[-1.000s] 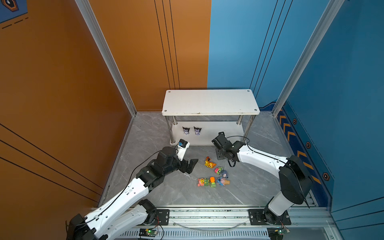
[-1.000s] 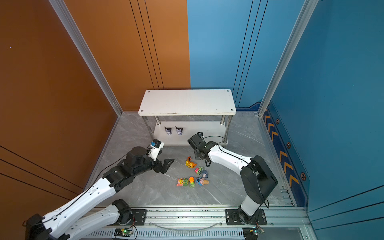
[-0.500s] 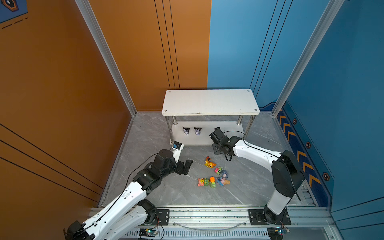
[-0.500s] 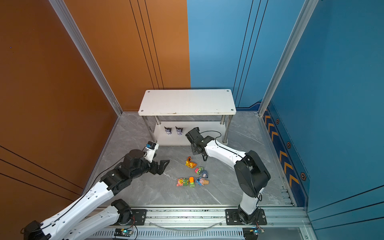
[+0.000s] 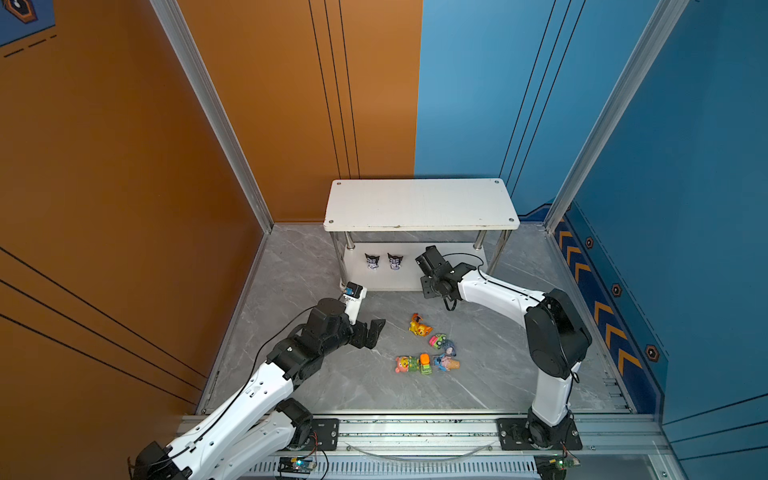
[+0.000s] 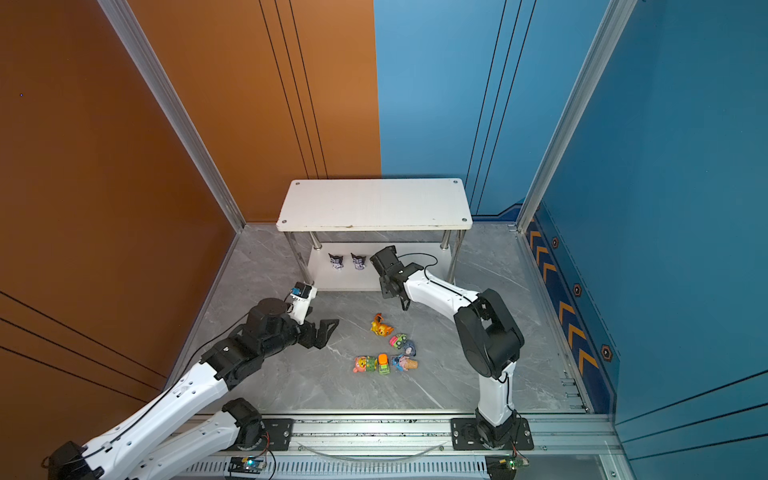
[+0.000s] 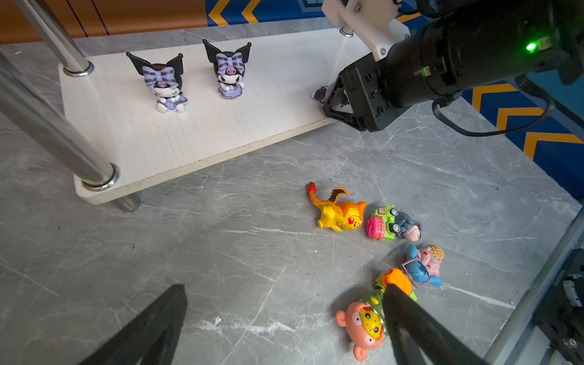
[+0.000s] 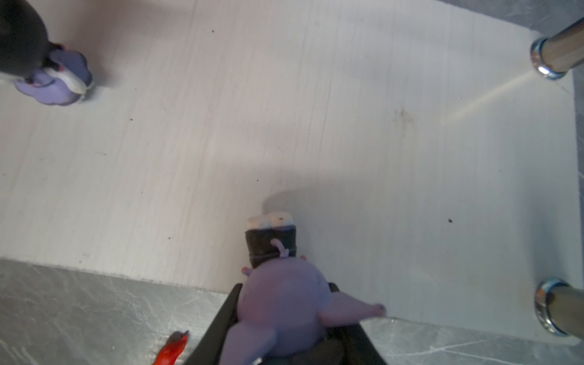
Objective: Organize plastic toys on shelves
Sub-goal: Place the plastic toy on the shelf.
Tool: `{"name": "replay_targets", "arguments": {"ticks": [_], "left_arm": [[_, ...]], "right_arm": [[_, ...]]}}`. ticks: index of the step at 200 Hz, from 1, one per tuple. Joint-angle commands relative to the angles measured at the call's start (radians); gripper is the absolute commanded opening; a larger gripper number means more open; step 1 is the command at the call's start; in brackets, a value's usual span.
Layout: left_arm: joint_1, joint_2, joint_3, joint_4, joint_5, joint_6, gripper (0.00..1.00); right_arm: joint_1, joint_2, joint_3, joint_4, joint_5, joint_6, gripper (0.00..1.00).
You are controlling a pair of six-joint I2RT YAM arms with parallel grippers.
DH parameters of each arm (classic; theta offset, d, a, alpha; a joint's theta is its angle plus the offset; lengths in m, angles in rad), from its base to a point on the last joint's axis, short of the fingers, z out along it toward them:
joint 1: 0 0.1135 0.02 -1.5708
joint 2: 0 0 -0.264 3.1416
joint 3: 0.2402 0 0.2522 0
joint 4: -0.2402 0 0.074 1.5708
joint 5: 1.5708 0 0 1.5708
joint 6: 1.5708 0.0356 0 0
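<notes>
The shelves [image 5: 419, 203] are seen in white with chrome legs. On their lower board, black horns and purple striped bows are shown by the horned figurines [image 7: 164, 82]. At that board's front edge, a lilac figurine [image 8: 281, 303] is seen.

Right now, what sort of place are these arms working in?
Probably a purpose-built robot test cell: orange and blue wall panels framed by aluminium posts, a grey marble-look floor, and a metal mounting rail.

Grey marble floor [image 5: 498, 374], orange wall [image 5: 124, 166], blue wall [image 5: 685, 166]
</notes>
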Motion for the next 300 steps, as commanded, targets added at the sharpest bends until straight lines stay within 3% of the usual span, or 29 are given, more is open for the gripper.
{"name": "replay_targets", "arguments": {"ticks": [1,182,300], "left_arm": [[0.015,0.006,-0.018,0.028,0.020,-0.011,0.98],[0.049,0.037,-0.027,0.047,0.063,-0.016,0.98],[0.053,0.040,-0.026,0.081,0.070,-0.018,0.98]], "right_arm": [[-0.007,0.027,0.038,0.016,-0.010,-0.021,0.37],[-0.027,0.235,0.253,0.001,-0.022,-0.029,0.38],[-0.024,0.213,0.246,-0.022,-0.050,-0.023,0.63]]}}
